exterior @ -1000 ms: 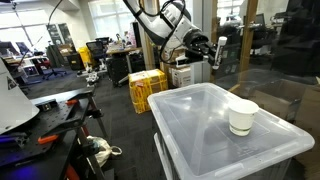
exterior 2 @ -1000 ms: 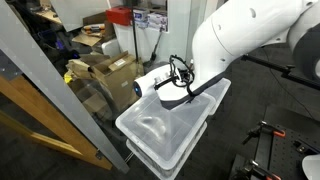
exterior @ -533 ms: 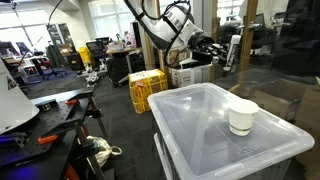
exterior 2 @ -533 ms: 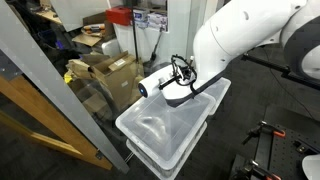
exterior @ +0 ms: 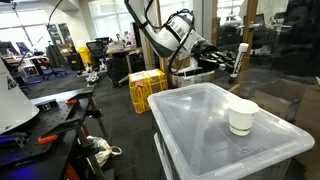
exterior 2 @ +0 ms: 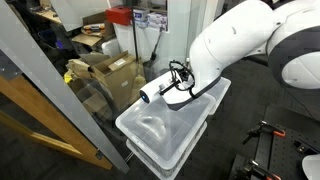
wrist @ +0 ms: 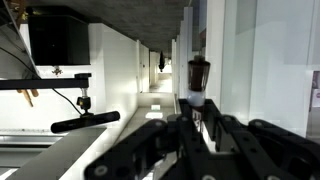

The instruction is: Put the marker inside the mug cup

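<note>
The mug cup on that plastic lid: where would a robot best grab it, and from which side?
Probably from straight above, at the rim: one of the jaws inside the open mouth, the other outside the wall. The mug cup stands upright on the bin lid, mouth up, its sides plain and round, no handle showing.

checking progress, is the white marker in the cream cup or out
Out. The thin white marker is clamped in the tool, raised beyond the short cream-white cup on the translucent bin lid.
</note>
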Controlling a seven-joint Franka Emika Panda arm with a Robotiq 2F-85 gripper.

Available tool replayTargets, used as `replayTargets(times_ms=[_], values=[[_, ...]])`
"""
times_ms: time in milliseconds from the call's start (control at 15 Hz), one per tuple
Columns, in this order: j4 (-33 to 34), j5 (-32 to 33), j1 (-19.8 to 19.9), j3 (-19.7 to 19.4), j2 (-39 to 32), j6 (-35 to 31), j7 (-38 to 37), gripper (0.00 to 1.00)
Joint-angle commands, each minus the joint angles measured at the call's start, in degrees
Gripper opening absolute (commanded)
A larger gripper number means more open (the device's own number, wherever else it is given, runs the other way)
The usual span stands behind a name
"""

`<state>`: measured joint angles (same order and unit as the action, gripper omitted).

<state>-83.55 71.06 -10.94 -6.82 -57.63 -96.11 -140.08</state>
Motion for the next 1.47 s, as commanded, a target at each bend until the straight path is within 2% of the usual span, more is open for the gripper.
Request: replayTargets(times_ms=[0,1400], values=[[2.92,1.82,1.67,1.23,-2.42,-1.3,-0.36,0.05],[13.39,3.13,2.42,0.55,-12.76,-6.92,0.74,0.05]])
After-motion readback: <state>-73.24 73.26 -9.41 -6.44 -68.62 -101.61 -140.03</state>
